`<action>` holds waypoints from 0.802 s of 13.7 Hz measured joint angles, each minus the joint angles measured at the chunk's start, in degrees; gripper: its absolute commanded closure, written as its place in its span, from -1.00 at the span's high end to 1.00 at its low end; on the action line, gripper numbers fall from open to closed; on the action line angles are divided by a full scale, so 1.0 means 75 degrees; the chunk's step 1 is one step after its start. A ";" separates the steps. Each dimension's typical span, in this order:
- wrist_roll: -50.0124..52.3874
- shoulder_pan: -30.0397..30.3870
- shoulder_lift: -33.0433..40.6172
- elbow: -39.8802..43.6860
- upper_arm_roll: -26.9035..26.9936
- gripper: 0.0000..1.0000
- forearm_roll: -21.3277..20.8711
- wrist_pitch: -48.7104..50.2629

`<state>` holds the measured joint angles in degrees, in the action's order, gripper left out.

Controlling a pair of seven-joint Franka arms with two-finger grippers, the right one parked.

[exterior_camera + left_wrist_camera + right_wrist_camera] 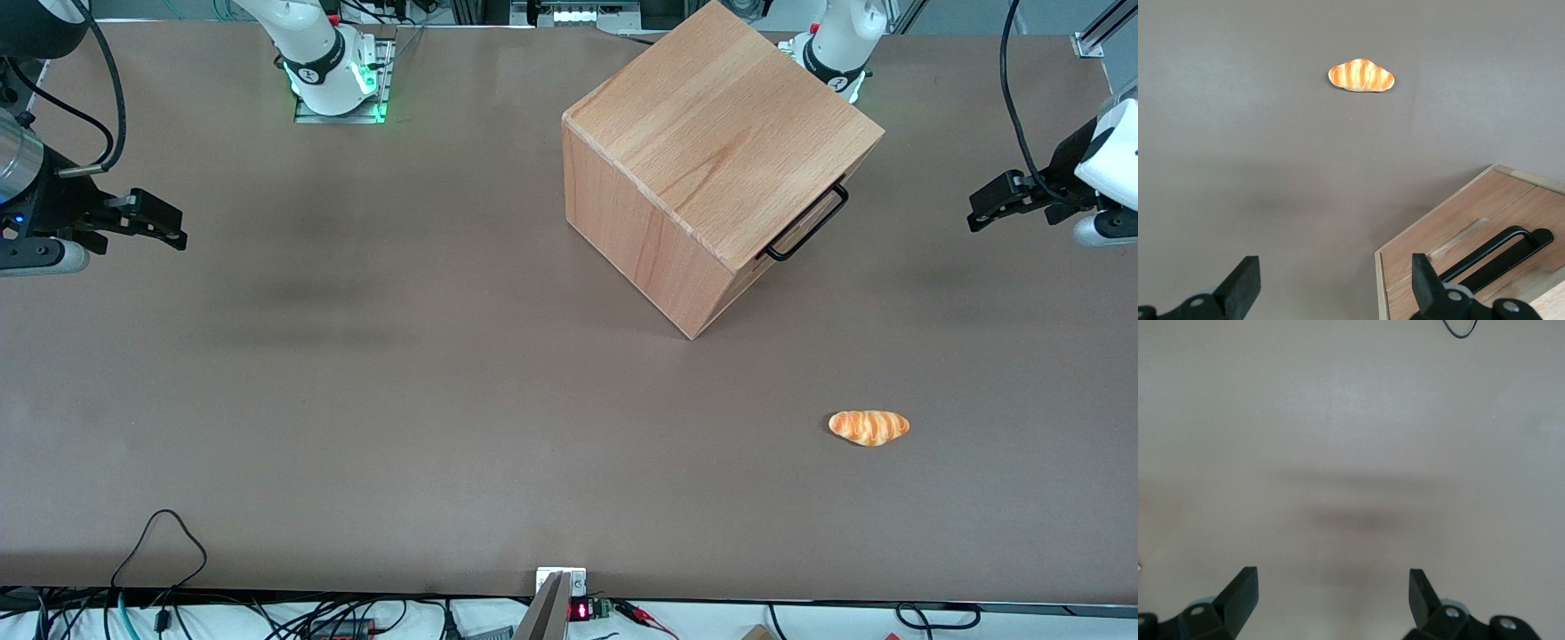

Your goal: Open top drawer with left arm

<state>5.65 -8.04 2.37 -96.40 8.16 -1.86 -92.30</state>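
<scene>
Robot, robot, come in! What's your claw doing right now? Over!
Claw open, empty, hovering beside the cabinet, off the handle. Top drawer shut. Bread roll nearer the front camera, not in the way.

the gripper (1331, 287) is held with its fingers (1243, 283) spread wide above the brown table (1238, 153), beside the top drawer (1451, 233) and its black handle (1498, 253), with a bread roll (1361, 75) lying well apart.

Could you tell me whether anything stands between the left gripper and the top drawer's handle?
Nothing visible does. The gripper hangs open above bare table, toward the working arm's end, apart from the handle on the top drawer. The bread roll lies nearer the front camera, off that path.
</scene>
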 measured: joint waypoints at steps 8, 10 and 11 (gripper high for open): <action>-0.0024 -0.0002 -0.0020 0.0000 -0.0002 1.00 -0.0001 0.0000; -0.0026 -0.0005 -0.0077 -0.0007 -0.0009 1.00 0.0016 -0.0004; -0.0027 -0.0010 -0.0107 -0.0045 -0.0012 1.00 0.0071 -0.0027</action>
<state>5.45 -8.11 1.57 -96.74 8.07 -1.33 -92.50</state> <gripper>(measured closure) 0.000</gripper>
